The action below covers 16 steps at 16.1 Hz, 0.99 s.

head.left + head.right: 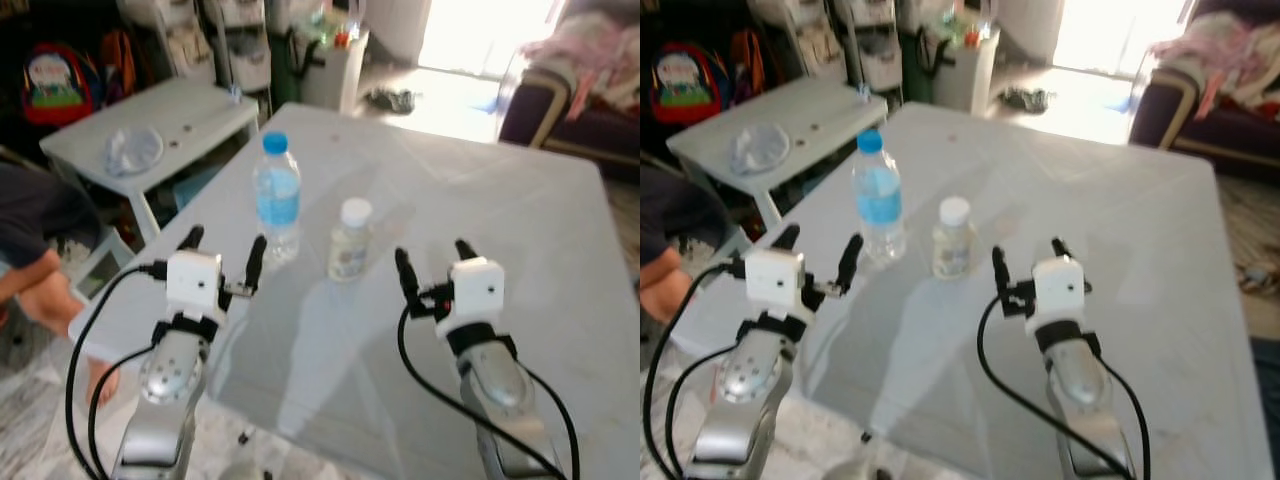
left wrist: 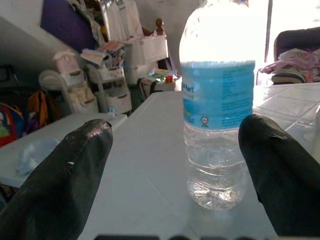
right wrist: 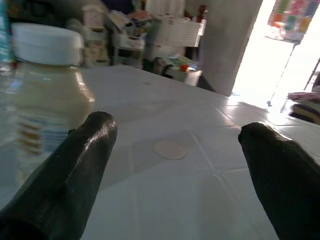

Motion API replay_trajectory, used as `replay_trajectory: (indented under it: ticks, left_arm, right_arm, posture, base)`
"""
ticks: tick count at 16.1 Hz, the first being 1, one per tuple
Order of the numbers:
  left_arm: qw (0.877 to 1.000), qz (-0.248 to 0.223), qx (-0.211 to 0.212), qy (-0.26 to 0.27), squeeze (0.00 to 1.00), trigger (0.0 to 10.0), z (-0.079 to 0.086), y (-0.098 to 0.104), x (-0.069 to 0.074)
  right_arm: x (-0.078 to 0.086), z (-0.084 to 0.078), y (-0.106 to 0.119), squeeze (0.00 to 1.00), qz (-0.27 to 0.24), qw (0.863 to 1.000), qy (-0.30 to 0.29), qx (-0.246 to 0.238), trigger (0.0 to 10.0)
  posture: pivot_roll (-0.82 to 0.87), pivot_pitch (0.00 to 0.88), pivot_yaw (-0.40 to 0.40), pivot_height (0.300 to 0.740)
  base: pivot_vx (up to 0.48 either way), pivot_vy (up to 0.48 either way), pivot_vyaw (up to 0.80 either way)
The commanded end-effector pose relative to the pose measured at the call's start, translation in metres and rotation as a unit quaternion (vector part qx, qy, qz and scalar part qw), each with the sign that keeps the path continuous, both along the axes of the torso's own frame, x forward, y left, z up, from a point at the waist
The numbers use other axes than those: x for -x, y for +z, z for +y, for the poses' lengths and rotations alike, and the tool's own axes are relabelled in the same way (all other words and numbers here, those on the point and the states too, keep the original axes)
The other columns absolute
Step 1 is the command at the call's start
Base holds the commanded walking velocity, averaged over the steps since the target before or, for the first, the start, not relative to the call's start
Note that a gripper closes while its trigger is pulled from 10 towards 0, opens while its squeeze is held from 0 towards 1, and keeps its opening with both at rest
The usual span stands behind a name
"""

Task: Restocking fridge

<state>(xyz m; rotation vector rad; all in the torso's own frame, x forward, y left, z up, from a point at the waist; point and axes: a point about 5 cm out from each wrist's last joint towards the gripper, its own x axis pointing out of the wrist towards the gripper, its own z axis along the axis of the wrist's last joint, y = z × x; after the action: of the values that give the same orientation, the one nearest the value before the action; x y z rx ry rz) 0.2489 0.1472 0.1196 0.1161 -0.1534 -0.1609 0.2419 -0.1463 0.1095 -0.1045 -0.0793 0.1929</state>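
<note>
A clear water bottle (image 1: 277, 197) with a blue cap and blue label is being seen standing upright on the pale surface (image 1: 480, 230), toward its left side. Just beside it, on its right and apart from it, a small jar (image 1: 350, 240) with a white lid and pale contents is being seen standing upright as well.

The left gripper (image 1: 222, 252) is being held above the near left part of the surface, just short of the water bottle, with its two black fingers (image 2: 65, 180) spread wide and nothing between them. In the left wrist view the bottle is being framed between those fingers, closer to one of them, and is not being touched.

The right gripper (image 1: 432, 258) is being held above the surface near the jar, to its right, its fingers (image 3: 75, 165) likewise spread apart and empty. In the right wrist view the jar is being seen beside one finger.

A smaller white side table (image 1: 160, 120) is being seen beyond the left edge, and a person's bare leg (image 1: 40, 290) is being seen at the far left.
</note>
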Motion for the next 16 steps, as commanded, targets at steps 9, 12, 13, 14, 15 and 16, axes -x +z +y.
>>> replay_trajectory:
  ticks: [9,12,13,14,15,16]
  left_arm:
    - [1.000,-0.011,-0.010,0.004,0.00,10.0,0.002,0.005,-0.004]
    - [1.000,-0.011,-0.012,0.004,0.00,10.0,0.003,0.006,-0.004]
    - [1.000,-0.011,-0.013,0.004,0.00,10.0,0.003,0.006,-0.003]
    - [1.000,-0.010,-0.015,0.004,0.00,10.0,0.004,0.006,-0.003]
    - [1.000,-0.010,-0.015,0.003,0.00,10.0,0.003,0.006,-0.003]
    - [1.000,-0.011,-0.016,0.002,0.00,10.0,0.002,0.007,-0.003]
  right_arm:
    - [-0.039,0.032,0.019,0.00,-0.014,0.987,0.159,0.005,10.0]
    - [-0.051,0.035,0.023,0.00,-0.015,0.985,0.171,0.016,10.0]
    - [-0.059,0.035,0.026,0.00,-0.018,0.984,0.174,0.022,10.0]
    - [-0.066,0.034,0.030,0.00,-0.019,0.985,0.171,0.020,10.0]
    - [-0.070,0.033,0.031,0.00,-0.019,0.985,0.169,0.016,10.0]
    - [-0.075,0.033,0.034,0.00,-0.020,0.985,0.168,0.016,10.0]
  posture:
    - [0.01,0.000,-0.005,0.740]
    - [0.02,0.000,-0.006,0.740]
    - [0.02,0.000,-0.007,0.740]
    - [0.02,0.000,-0.007,0.740]
    - [0.02,0.000,-0.007,0.740]
    - [0.03,0.000,-0.006,0.740]
  base:
    - [0.000,0.000,0.00]
    - [0.000,0.000,0.00]
    - [0.000,0.000,0.00]
    - [0.000,0.000,0.00]
    - [0.000,0.000,0.00]
    - [0.000,0.000,0.00]
